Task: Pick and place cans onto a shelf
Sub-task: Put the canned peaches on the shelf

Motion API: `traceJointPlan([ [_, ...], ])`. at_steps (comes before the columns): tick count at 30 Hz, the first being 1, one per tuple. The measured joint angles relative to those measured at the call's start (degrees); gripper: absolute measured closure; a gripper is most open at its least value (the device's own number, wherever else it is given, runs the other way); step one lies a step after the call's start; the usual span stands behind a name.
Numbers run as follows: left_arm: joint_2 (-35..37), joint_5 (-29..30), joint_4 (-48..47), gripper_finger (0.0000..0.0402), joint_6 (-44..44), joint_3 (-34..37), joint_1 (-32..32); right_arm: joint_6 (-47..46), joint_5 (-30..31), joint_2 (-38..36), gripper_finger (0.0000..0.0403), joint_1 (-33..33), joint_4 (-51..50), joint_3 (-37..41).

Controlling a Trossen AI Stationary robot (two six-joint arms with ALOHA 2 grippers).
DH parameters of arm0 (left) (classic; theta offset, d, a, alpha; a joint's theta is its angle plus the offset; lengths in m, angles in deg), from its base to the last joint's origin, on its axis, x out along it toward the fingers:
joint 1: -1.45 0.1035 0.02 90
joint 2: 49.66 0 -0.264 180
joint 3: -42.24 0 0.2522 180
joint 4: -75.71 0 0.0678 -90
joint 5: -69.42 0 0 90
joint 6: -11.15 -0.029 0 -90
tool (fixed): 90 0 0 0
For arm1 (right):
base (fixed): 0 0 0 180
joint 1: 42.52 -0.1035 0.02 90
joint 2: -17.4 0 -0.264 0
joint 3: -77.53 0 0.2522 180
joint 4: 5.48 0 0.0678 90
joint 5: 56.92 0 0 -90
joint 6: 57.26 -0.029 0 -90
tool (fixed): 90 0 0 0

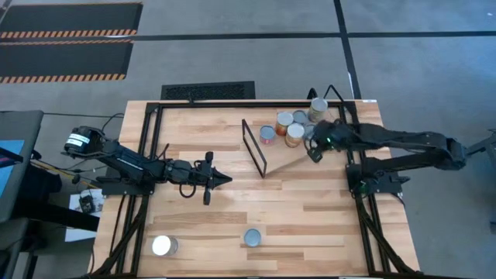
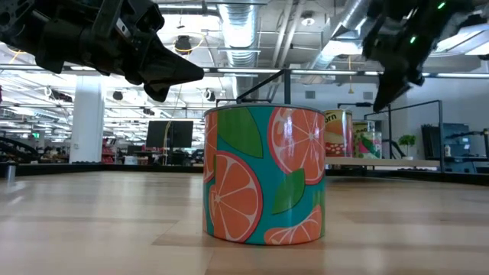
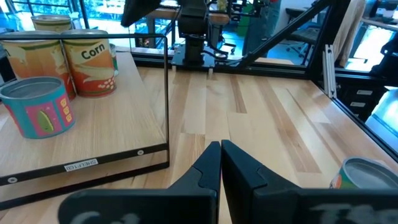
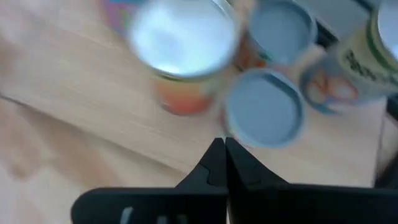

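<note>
Several cans (image 1: 292, 128) stand on their bases on the tilted light-wood shelf (image 1: 275, 159), which has a black wire frame (image 1: 254, 147) at its left end. Two more cans stand on the table near its front edge: a white-topped one (image 1: 163, 246) and a bluish-topped one (image 1: 253, 237) with an orange-slice label (image 2: 264, 176). My right gripper (image 1: 315, 154) is shut and empty, above the shelf just beside the cans (image 4: 264, 115). My left gripper (image 1: 225, 180) is shut and empty above the table's middle, left of the wire frame (image 3: 166, 99).
Black frame rails (image 1: 143, 155) run along the table's left and right sides. Bare tabletop (image 1: 310, 209) lies between the shelf and the two front cans. The left wrist view shows a can (image 3: 367, 174) off to one side of my left gripper.
</note>
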State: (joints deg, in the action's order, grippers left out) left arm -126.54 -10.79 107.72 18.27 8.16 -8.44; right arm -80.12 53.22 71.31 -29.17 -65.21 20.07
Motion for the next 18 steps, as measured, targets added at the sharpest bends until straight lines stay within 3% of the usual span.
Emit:
traceJointPlan([
  [5,0.0,0.0,0.0,0.0401,-0.4,0.0,0.0,-5.9,8.0,-1.6,0.0399,-17.4,3.5,0.0],
  [11,0.0,-0.5,-0.1,0.0401,-0.4,0.0,0.0,-10.3,18.1,3.9,0.0399,-37.2,11.3,0.0],
  [18,0.0,-3.0,-0.1,0.0401,-0.4,0.0,0.0,-9.8,23.3,15.7,0.0399,-50.8,28.2,0.0],
])
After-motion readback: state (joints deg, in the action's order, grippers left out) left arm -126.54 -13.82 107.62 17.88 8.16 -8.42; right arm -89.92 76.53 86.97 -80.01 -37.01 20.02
